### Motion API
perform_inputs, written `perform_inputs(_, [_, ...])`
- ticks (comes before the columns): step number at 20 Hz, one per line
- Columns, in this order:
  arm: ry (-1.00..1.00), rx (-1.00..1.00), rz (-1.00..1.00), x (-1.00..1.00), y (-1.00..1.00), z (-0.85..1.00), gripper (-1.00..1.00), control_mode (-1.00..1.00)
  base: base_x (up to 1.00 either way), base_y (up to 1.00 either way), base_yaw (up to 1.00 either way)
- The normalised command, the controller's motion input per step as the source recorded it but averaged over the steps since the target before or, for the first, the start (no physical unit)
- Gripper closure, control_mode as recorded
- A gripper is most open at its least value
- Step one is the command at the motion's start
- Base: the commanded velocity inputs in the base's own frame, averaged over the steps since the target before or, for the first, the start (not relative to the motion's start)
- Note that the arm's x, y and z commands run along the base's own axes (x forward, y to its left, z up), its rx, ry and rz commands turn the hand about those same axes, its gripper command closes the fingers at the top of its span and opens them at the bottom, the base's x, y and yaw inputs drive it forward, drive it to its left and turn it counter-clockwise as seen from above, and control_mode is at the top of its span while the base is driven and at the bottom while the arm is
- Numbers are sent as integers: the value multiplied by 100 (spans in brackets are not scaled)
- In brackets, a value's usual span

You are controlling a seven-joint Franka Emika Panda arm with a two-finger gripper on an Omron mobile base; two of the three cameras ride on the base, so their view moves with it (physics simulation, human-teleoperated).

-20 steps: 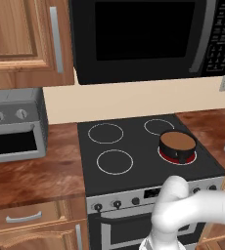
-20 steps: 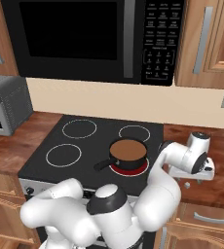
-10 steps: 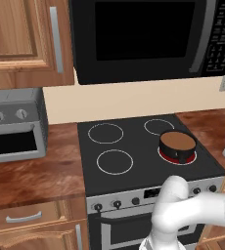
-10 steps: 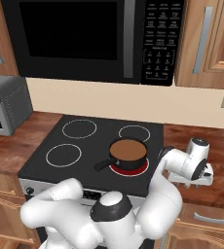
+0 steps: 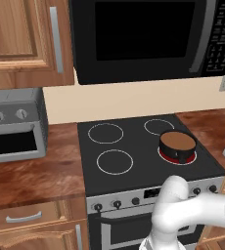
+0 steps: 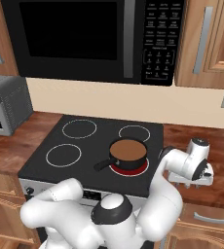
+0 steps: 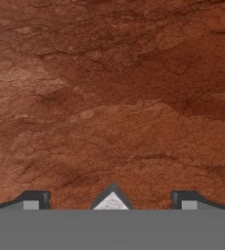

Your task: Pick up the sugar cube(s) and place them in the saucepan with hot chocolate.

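Hand: the hand [image 7: 111, 202] hangs low over the wooden worktop [image 7: 109, 97], its two dark finger tips [image 7: 33, 200] spread wide apart at the bottom of the hand view; in the right base view it sits at the right of the frame, just right of the stove [image 6: 41, 168].
Sugar cube: a small white corner [image 7: 111, 200] pokes up between the finger tips at the bottom centre of the hand view; I take it for the sugar cube, mostly hidden. Nothing is clamped yet.
Handling: likely very light, rigid but crumbly and a little grainy; a gentle squeeze on two opposite flat faces, centred, seems safest. Squeezing on a corner could spin it out or chip it.
Saucepan with hot chocolate: dark, round, brown surface flat, sitting on the red-glowing burner at centre of the right base view [image 6: 128, 153] and right of centre in the left base view [image 5: 177, 146]; its handle points toward the lower left.
Surroundings: microwave [image 6: 84, 39] above the stove, toaster oven [image 5: 14, 127] at the left.
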Motion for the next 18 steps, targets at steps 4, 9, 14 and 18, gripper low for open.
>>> perform_inputs(4, [0, 0, 0, 0, 0, -5, -100, -100, 0, 0, 0])
perform_inputs(9, [0, 0, 0, 0, 0, -6, 100, -100, 0, 0, 0])
perform_inputs(14, [0, 0, 0, 0, 0, -3, 100, -100, 0, 0, 0])
perform_inputs(18, [0, 0, 0, 0, 0, -1, 100, -100, 0, 0, 0])
